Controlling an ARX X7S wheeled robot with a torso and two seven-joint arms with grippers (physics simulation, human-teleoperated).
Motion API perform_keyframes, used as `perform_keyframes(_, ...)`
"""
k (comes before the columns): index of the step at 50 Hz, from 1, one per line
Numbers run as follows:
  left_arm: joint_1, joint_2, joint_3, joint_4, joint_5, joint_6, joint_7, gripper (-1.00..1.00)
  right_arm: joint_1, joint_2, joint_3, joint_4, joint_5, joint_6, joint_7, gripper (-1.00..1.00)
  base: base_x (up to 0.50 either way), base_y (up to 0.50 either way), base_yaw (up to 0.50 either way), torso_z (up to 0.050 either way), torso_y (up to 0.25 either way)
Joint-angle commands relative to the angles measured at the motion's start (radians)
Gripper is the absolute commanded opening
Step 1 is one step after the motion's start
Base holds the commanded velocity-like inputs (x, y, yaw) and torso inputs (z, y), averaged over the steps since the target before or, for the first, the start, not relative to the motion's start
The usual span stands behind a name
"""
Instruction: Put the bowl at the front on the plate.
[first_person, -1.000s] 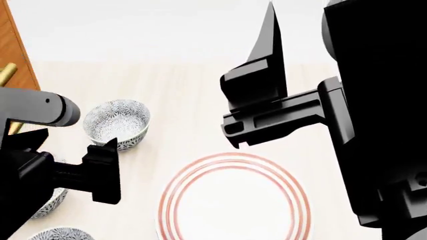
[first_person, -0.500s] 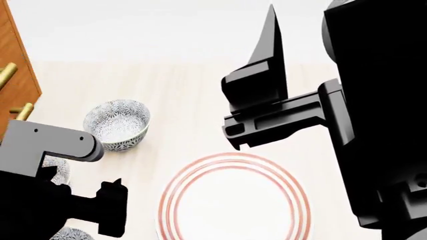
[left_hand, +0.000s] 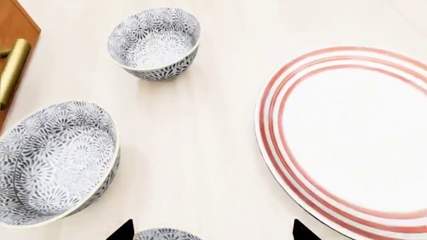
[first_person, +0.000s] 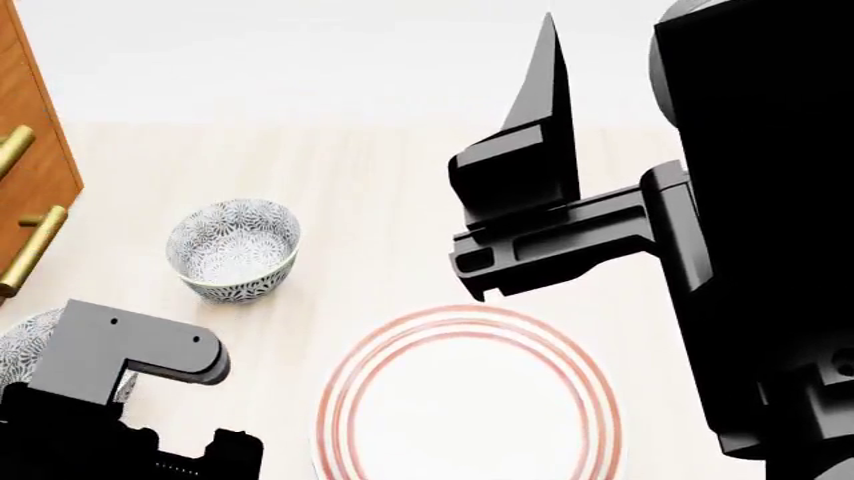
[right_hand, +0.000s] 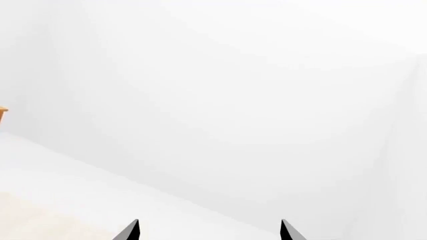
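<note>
Bare table between bowls and plate.

pale wood table with dishes

three patterned bowls, one being the bowl at the front edge, beside the plate.

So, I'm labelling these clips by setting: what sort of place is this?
Probably a simulated kitchen or dining surface: a pale wooden tabletop holds patterned bowls and a red-ringed plate, beside a wooden cabinet with brass handles.
</note>
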Motion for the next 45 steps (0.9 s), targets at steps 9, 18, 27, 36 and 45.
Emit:
perform_keyframes(9,0.051,-0.025,0.033,-0.022,-0.016,0.004,-0.013,1.0,0.01,-0.001,-0.014,0.008,-0.011,0.001,-0.013,1.0,0.0,0.0,0.0,0.0,0.0)
perform_keyframes(18,0.065,-0.03,0.049,-0.034,-0.005,0.005,0.009,1.0,0.018,-0.001,-0.02,0.006,-0.014,0.002,-0.02,1.0,0.0,0.0,0.0,0.0,0.0)
perform_keyframes(27,0.083,-0.038,0.067,-0.046,-0.013,0.001,0.021,1.0,0.026,-0.002,-0.027,0.007,-0.013,0.001,-0.02,1.0,0.0,0.0,0.0,0.0,0.0)
perform_keyframes(36,0.111,-0.04,0.091,-0.064,0.027,0.007,0.041,1.0,0.022,-0.001,-0.029,0.002,-0.016,-0.004,-0.025,1.0,0.0,0.0,0.0,0.0,0.0)
perform_keyframes(45,0.144,-0.043,0.114,-0.071,0.02,0.005,0.045,1.0,0.02,0.0,-0.032,0.0,-0.026,-0.003,-0.037,1.0,0.0,0.0,0.0,0.0,0.0)
